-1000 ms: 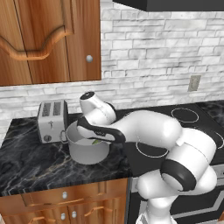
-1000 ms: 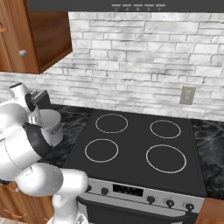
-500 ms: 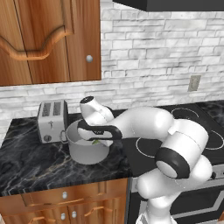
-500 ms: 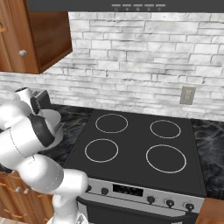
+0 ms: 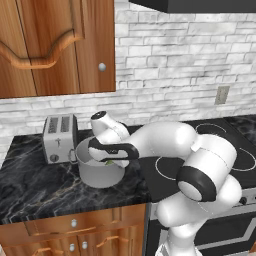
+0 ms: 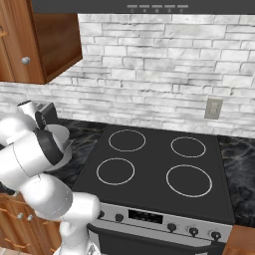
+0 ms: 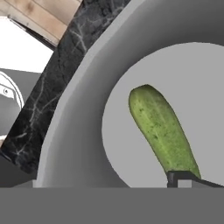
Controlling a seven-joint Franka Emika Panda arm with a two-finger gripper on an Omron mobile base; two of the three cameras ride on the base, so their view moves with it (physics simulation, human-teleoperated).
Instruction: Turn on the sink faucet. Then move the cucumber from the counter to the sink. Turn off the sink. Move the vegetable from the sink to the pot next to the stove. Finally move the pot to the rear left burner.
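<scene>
Hand view showed the cucumber (image 7: pixel 162 129) lying on the floor of the pot (image 7: pixel 78 131), centre right of frame, fingers (image 7: pixel 186 178) spread and released; moving the pot to the rear left burner (image 6: pixel 126 140) remained.

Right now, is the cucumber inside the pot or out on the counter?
Inside. The cucumber lies flat on the floor of the pot, grey walls curving around it.

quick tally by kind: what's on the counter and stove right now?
Pots: 1
Cucumbers: 1, lying in the pot
Toasters: 1
Stove burners: 4
Total: 7
</scene>
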